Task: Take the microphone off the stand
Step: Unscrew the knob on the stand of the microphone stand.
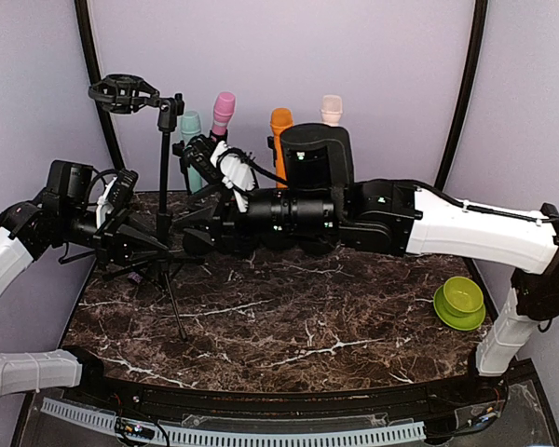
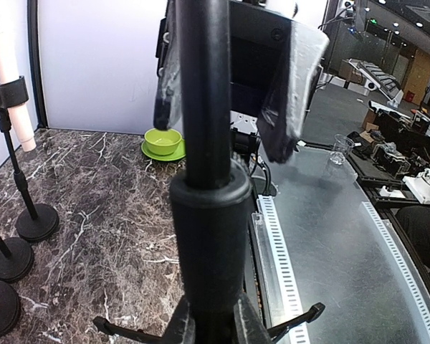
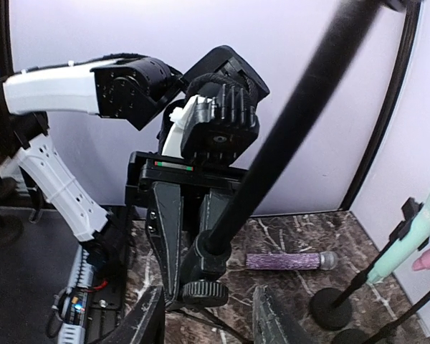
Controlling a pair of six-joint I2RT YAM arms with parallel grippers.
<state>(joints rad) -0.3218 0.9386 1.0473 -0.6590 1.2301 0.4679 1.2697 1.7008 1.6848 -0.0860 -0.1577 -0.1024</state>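
The purple glittery microphone [image 3: 283,261] lies flat on the dark marble tabletop [image 1: 307,317], off the black tripod stand [image 1: 165,182]. In the right wrist view it rests past the foot of the stand and to its right. Its silver grille points toward the round base of a neighbouring stand. It touches neither pair of jaws.

The left jaws are clamped tight on the stand's pole, low down near where the legs spread. The fingers [image 2: 179,328] press in from either side. The right jaws stand partly open with nothing between them. Their fingers [image 3: 147,319] frame the stand's hub and knob, which sit just ahead of the gap. The microphone is farther off and right of that gap.

The black shock-mount ring [image 1: 123,93] at the top of the stand holds nothing.

From above, the microphone can barely be seen, because the two arms cover most of that part of the tabletop. The right jaws are also hard to separate there from the other black parts crowded around the pole. In the left wrist view the pole fills the centre, close and blurred. The fingertips are cut off by the bottom edge. In the right wrist view the pole runs diagonally out of the top corner, so the ring is out of frame.
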